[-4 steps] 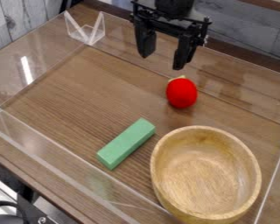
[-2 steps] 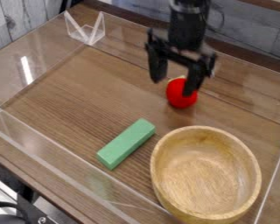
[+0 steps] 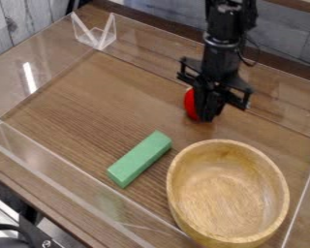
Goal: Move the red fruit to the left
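Observation:
The red fruit (image 3: 193, 101) sits on the wooden table, right of centre, mostly covered by my gripper (image 3: 209, 105). The black gripper has come straight down beside it, and its fingers (image 3: 217, 101) are closed together at the fruit's right side. Only a sliver of red shows at the fruit's left edge and below the fingers. The fruit looks to be resting on the table surface.
A wooden bowl (image 3: 184, 194) stands at the front right. A flat green block (image 3: 140, 158) lies diagonally left of the bowl. Clear plastic walls (image 3: 42, 92) ring the table, with a clear bracket (image 3: 93, 32) at the back left.
The gripper moved right and dropped down beside the red fruit, then its wide-open fingers closed together. The fruit, block and bowl stayed put.

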You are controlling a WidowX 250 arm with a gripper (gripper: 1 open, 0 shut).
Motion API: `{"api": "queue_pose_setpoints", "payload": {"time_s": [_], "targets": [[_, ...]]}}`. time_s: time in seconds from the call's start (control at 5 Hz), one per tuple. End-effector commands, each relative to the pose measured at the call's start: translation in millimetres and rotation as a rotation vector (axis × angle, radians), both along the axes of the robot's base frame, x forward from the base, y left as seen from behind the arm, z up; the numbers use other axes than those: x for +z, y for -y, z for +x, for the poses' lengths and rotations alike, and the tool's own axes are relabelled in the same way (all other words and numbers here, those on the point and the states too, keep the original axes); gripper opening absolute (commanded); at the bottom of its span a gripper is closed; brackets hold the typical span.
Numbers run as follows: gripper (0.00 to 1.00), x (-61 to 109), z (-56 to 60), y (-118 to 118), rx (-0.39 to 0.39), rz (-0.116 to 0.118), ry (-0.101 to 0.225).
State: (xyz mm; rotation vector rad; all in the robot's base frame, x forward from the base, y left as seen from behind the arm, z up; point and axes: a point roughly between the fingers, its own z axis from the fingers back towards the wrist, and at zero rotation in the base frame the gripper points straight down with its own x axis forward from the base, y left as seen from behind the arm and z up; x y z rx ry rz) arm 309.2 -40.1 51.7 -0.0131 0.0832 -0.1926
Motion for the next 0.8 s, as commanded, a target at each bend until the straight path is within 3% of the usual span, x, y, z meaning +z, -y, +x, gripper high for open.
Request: {"api": "queue_pose_setpoints", "payload": {"time_s": [0.0, 0.2, 0.4, 0.6], "targets": [[1.0, 12.8, 10.2, 8, -0.038, -0.043, 0.073], [1.0, 7.1, 11.2, 3, -0.004, -0.059, 0.086], [0.0, 2.8, 11.8, -6, 0.037, -0.056, 0.101], [0.0, -1.0, 13.6, -6, 0.001, -0.057, 0.11]]}}
